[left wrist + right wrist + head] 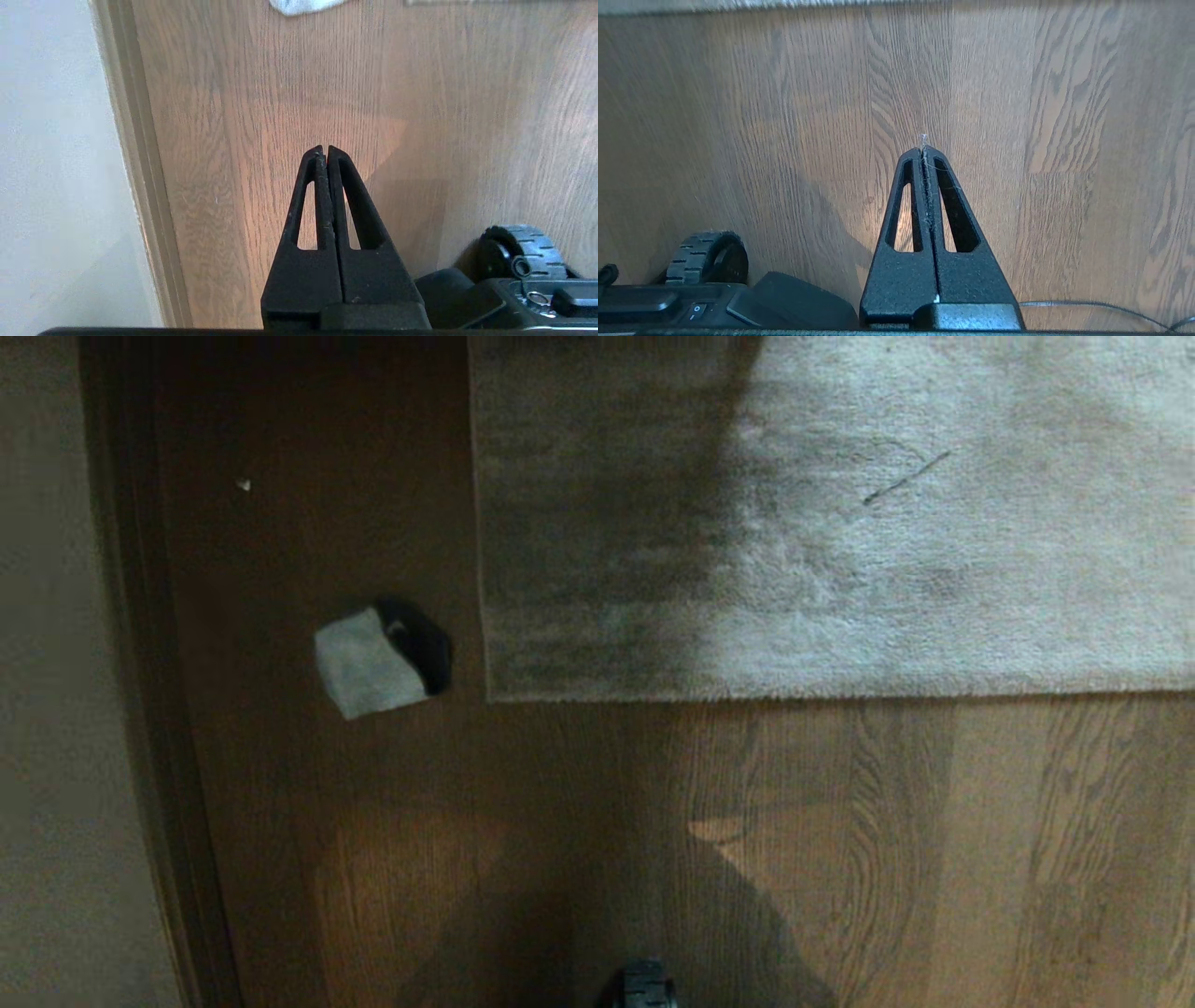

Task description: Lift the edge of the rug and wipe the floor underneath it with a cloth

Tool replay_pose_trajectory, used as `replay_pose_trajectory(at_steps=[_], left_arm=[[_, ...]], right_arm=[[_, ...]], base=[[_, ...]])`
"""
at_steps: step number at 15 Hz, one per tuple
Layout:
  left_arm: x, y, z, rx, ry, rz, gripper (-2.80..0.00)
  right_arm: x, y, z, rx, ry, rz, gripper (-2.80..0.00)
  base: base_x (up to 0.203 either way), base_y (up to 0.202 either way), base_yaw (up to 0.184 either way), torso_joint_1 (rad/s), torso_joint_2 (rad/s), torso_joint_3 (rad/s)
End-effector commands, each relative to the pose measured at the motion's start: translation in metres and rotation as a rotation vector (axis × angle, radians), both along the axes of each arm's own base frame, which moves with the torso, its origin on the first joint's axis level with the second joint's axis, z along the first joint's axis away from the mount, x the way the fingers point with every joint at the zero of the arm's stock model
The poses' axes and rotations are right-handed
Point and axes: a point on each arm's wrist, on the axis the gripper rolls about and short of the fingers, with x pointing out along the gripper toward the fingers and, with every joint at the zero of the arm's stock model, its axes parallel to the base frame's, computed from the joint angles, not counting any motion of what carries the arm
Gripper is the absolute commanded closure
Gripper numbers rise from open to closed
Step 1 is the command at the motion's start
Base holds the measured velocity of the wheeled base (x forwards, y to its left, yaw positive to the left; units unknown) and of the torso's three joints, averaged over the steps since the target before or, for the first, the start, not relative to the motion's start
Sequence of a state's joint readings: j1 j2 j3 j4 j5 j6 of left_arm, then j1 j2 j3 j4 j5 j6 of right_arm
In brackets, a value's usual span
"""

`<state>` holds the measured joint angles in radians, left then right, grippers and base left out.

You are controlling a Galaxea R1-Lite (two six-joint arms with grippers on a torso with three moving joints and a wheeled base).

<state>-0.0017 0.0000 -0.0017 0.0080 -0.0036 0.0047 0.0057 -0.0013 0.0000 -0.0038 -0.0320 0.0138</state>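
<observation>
The rug edge (747, 695) is being seen lying flat on the floor (523, 821) in the head view, its straight near border running across the picture to a square corner (487, 698) at the left, with the pale plush pile stretching away behind it. A thin dark line (906, 478) is being shown on the pile farther in. The cloth (367, 665) is being left on the bare planks just beside that corner, to its left and apart from the rug, with a black part at its right side. A small pale speck (244, 484) is lying on the floor beyond the cloth. A skirting board (149, 709) and a pale wall (56, 709) are bordering the floor at the left. Neither arm is being shown in the head view; only a dark part of the robot's base (644, 985) is appearing at the lower edge. In the left wrist view the left hand (325, 149) is being held above the planks with its fingers pressed together and nothing between them, a base wheel (523, 252) lying beside it. In the right wrist view the right hand (923, 150) is likewise being held closed above the floor, only a wisp of pale fibre (924, 139) clinging at its tip, with another wheel (707, 256) and a thin cable (1092, 305) nearby.
</observation>
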Motion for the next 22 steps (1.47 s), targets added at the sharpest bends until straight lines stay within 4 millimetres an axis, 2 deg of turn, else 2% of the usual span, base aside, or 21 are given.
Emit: replay_pose_trajectory(at_steps=[1,22], left_arm=[[0.0,0.0,0.0,-0.002,0.0,0.001,0.0],[0.0,0.0,0.0001,-0.009,-0.002,0.001,0.0]], right_arm=[[0.0001,0.0,0.0001,0.0,0.001,0.0,0.0],[0.0001,0.0,0.0001,0.0,0.001,0.0,0.0]], base=[[0.0,0.0,0.0,0.002,0.01,0.198],[0.0,0.0,0.0,0.002,0.0,0.201]])
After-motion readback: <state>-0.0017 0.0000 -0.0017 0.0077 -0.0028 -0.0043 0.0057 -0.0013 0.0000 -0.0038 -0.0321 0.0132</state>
